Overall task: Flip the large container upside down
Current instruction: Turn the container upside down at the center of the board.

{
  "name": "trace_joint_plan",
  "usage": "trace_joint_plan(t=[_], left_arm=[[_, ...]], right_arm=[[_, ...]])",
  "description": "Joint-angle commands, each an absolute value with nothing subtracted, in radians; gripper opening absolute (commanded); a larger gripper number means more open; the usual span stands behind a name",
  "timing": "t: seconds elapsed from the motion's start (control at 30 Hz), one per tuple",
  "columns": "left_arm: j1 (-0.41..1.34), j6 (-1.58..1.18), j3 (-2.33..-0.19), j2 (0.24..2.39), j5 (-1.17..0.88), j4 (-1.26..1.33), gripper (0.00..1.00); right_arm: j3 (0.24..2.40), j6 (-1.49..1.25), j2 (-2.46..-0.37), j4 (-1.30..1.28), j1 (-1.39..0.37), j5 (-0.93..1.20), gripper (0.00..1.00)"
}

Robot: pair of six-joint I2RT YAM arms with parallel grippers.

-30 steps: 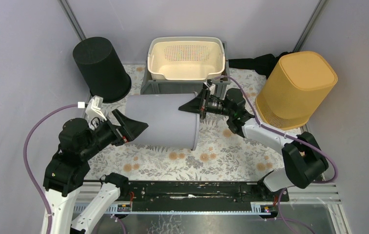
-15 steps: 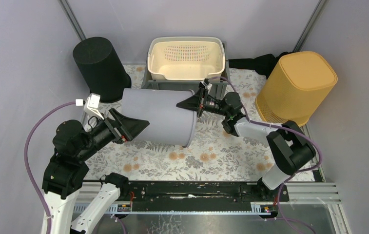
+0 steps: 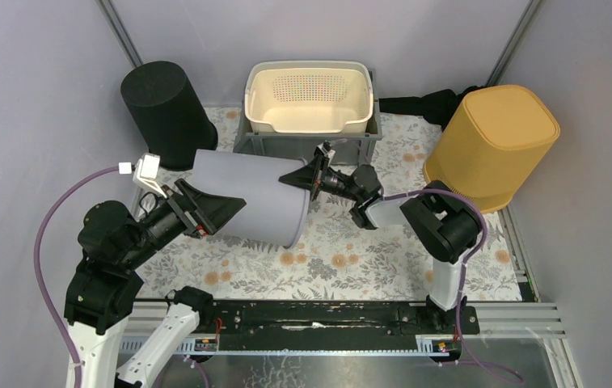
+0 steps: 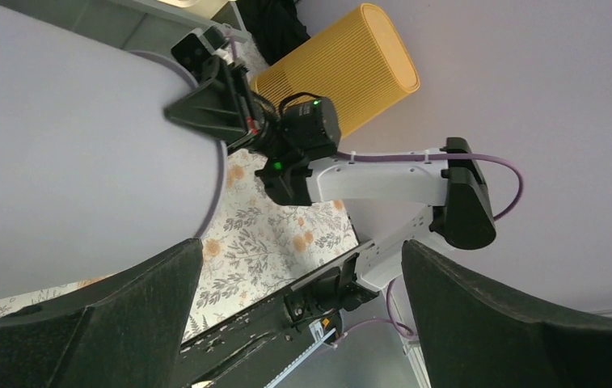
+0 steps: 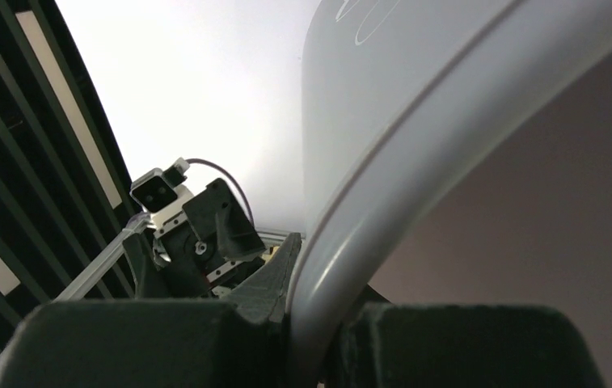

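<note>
**Q:** Where is the large container [image 3: 250, 198], and in what attitude?

**A:** It is on its side over the middle of the worktop [image 3: 367, 259], about halfway through the turn. The open mouth faces right and the closed base faces left. The views do not show whether its lower wall rests on the floral surface.

**Q:** What holds it there?

**A:** The right pincer [image 3: 309, 174] is clamped on the mouth rim. The right wrist view shows the rim wall pinched between the two fingers. A rim grip gives leverage to rotate the body about its long side.

**Q:** And the left pincer [image 3: 217, 212]?

**A:** Its fingers are spread fully apart and grip nothing. It sits above the base end of the wall, while the container shifts left beneath it. Contact cannot be confirmed.

**Q:** Why work at the centre?

**A:** Probably for clearance. The inverted black bin [image 3: 169, 101] stands just behind the base end. The cream basket [image 3: 310, 121], in its grey crate [image 3: 246, 144], stands just behind the rim. The inverted yellow bin [image 3: 496, 141] is well apart on the right.
</note>
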State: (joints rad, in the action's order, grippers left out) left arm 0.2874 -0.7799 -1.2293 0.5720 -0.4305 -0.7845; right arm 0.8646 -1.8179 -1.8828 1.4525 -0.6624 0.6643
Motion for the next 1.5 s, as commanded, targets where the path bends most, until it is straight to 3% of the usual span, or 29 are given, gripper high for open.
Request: trace_joint_plan(t=[0.0, 0.77, 0.9, 1.07, 1.47], left_arm=[[0.291, -0.770, -1.260, 0.582, -0.457, -0.729, 1.00], [0.293, -0.766, -1.257, 0.565, -0.440, -0.745, 1.00], [0.293, -0.766, -1.253, 0.566, -0.436, -0.748, 1.00], [0.293, -0.778, -1.242, 0.565, -0.441, -0.734, 1.00], [0.293, -0.788, -1.216, 0.552, -0.444, -0.724, 1.00]], right_arm=[[0.945, -1.806, -1.917, 1.700, -0.710, 0.576, 0.00], [1.400, -1.777, -2.275, 1.708, -0.850, 0.505, 0.00], [1.338, -1.760, -2.288, 1.707, -0.852, 0.500, 0.20], [1.227, -1.720, -2.272, 1.706, -0.852, 0.509, 0.36], [1.020, -1.657, -2.213, 1.707, -0.829, 0.525, 0.49]])
